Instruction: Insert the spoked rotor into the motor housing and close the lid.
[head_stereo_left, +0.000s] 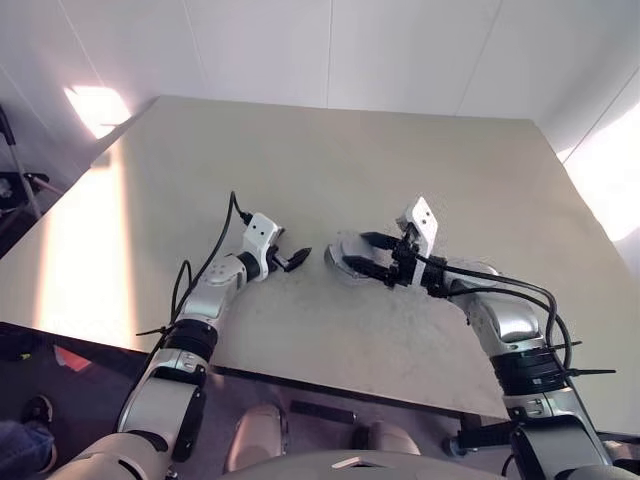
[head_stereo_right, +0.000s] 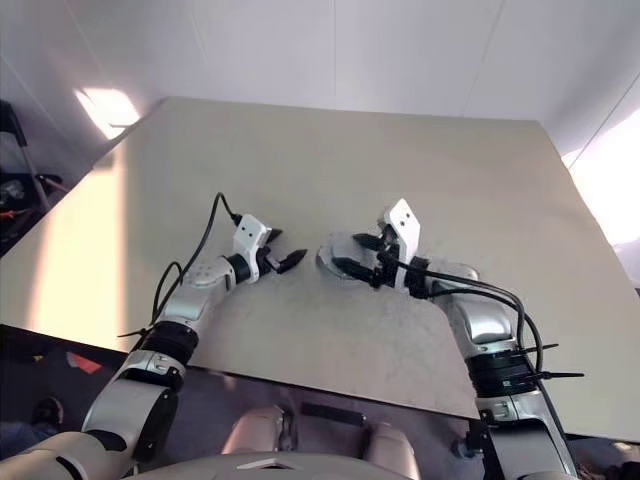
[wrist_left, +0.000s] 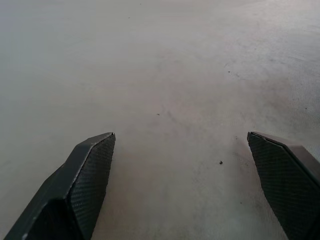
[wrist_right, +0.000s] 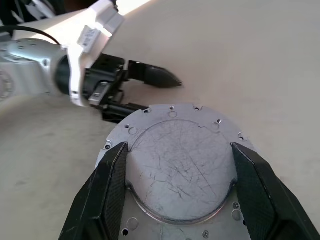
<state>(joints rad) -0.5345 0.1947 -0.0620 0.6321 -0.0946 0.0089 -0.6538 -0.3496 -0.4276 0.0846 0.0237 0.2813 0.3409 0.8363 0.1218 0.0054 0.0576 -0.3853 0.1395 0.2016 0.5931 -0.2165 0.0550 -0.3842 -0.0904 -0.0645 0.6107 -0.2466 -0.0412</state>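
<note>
My right gripper (wrist_right: 177, 147) is shut on a round silver metal part (wrist_right: 180, 170), one finger on each side of its raised, scratched flat face. A thin flange with small holes rings that face. From this side I cannot tell whether the part is the motor housing or the lid. The spoked rotor is out of view. In the left eye view the part (head_stereo_left: 335, 255) sits at mid-table between the two arms. My left gripper (head_stereo_left: 295, 260) stands open just left of it, pointing at it, with bare table between its fingers (wrist_left: 92, 170).
The beige table (head_stereo_left: 330, 150) stretches far ahead and to both sides. Its front edge (head_stereo_left: 330, 385) runs close below the arms. Black cables trail from both wrists. A person's shoe (head_stereo_left: 35, 410) is on the dark floor at the lower left.
</note>
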